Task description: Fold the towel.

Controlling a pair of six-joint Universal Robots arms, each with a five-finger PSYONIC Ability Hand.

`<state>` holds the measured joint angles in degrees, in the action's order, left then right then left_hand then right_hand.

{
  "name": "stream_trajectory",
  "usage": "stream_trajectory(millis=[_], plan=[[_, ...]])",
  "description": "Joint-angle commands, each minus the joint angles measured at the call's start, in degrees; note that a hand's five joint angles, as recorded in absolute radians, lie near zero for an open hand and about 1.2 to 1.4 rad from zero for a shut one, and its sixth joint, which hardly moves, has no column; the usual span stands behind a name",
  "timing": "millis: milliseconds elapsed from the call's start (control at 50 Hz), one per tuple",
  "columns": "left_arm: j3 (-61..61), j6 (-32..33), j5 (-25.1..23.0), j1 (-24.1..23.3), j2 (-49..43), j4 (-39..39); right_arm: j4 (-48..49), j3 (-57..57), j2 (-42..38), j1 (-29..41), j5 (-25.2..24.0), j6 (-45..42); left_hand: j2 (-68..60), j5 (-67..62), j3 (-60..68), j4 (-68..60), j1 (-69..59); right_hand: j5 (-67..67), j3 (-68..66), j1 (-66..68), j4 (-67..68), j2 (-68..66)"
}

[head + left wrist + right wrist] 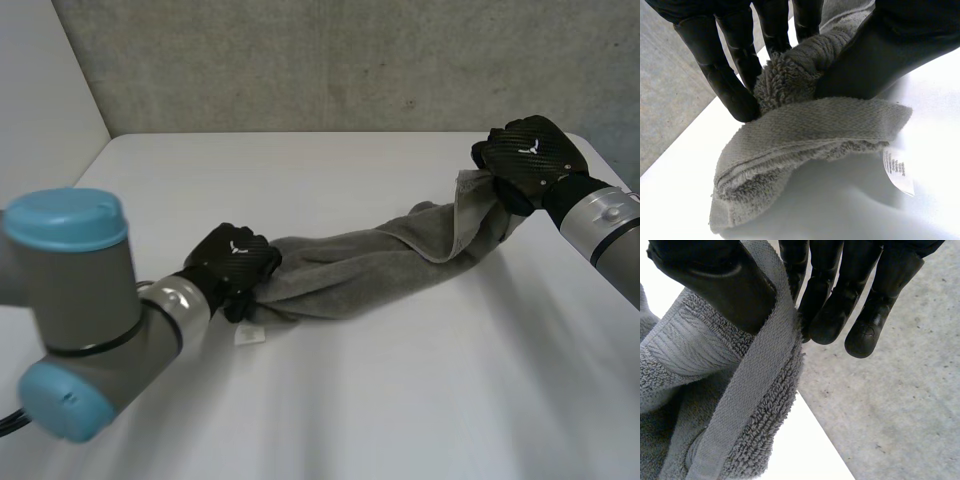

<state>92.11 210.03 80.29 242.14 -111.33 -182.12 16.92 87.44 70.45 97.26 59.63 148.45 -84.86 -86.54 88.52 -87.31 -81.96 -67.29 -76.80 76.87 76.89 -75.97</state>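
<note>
A: Holding what, and where?

B: Grey towel, bunched into a loose rope, strung slantwise across the white table, held up off it between the two hands. Left hand clamped on one end toward the near left side, pinching the pile between fingers and thumb, with a sewn label dangling just beside. Right hand closed on the other end near the far right corner, nipping the hem between thumb and fingers, lifted higher off the surface.

A: Why held like that?

B: Most likely to draw the cloth taut and spread it flat before any fold; not yet spread, not yet folded. Hard to tell from here: true corners gripped, or merely bunched edge.

A: Room to move?

B: Plenty of bare top along the near edge and toward the far left corner. Tighter on the right: close to the table's right edge, with the concrete wall just behind the far edge. Better to swing inward than outward.
</note>
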Motion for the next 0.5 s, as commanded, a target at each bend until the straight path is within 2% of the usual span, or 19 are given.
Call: stream_trajectory(millis=[20, 140, 160, 180, 200, 220, 240, 260, 340, 380, 500], plan=[[9.6, 1.9, -3.9, 0.3, 9.6, 0.9, -4.9, -1.3, 0.6, 0.1, -2.8, 0.1, 4.9, 16.5, -8.5, 7.3, 2.0, -2.7, -3.2, 3.1, 3.1, -4.0], [16.2, 8.6, -10.7, 0.4, 13.9, 4.5, -6.4, -1.5, 0.7, 0.1, -3.6, 0.0, 4.9, 16.5, -8.5, 7.3, 2.0, -2.7, -3.2, 3.1, 3.1, -4.0], [16.5, 10.6, -11.6, 0.5, 14.0, 5.4, -6.4, -1.5, 0.7, 0.2, -3.6, 0.0, 16.7, 28.3, -20.3, 19.1, 13.8, -2.7, -3.2, 3.1, 3.1, -4.0], [16.5, 10.7, -11.6, 0.5, 14.0, 5.4, -6.4, -1.5, 0.7, 0.2, -3.6, 0.0, 16.8, 28.5, -20.4, 19.2, 13.9, -2.7, -3.2, 3.1, 3.1, -4.0], [16.5, 12.1, -11.7, 0.9, 14.0, 5.6, -6.4, -1.4, 0.7, 0.2, -3.6, 0.0, 30.3, 42.0, -33.9, 32.7, 27.4, -2.7, -3.2, 3.1, 3.1, -4.0], [16.5, 12.1, -11.7, 0.9, 14.0, 5.6, -6.4, -1.4, 0.7, 0.2, -3.6, 0.0, 30.4, 42.1, -34.1, 32.9, 27.5, -2.7, -3.2, 3.1, 3.1, -4.0], [15.8, 13.1, -11.4, 1.7, 13.9, 5.6, -6.4, -1.5, 0.6, 0.1, -3.6, 0.0, 42.1, 53.7, -45.7, 44.5, 39.2, -2.7, -3.2, 3.1, 3.1, -4.0], [14.9, 13.5, -11.3, 2.6, 13.4, 5.6, -6.5, -1.5, 0.5, 0.1, -3.6, 0.0, 46.0, 57.7, -49.7, 48.5, 43.1, -2.7, -3.2, 3.1, 3.1, -4.0], [11.4, 13.0, -11.2, 3.4, 12.4, 5.5, -6.6, -1.4, 0.4, 0.1, -3.6, 0.0, 48.6, 60.3, -52.2, 51.0, 45.7, -2.7, -3.2, 3.1, 3.1, -4.0], [7.1, 11.0, -11.0, 3.8, 9.4, 5.4, -6.6, -1.4, 0.4, 0.1, -3.6, 0.0, 55.4, 67.1, -59.1, 57.9, 52.5, -2.7, -3.2, 3.1, 3.1, -4.0], [0.4, 5.1, -8.8, 4.2, 4.4, 5.3, -6.7, -1.4, 0.3, 0.1, -3.6, 0.0, 55.5, 67.2, -59.1, 57.9, 52.6, -2.7, -3.2, 3.1, 3.1, -4.0]])
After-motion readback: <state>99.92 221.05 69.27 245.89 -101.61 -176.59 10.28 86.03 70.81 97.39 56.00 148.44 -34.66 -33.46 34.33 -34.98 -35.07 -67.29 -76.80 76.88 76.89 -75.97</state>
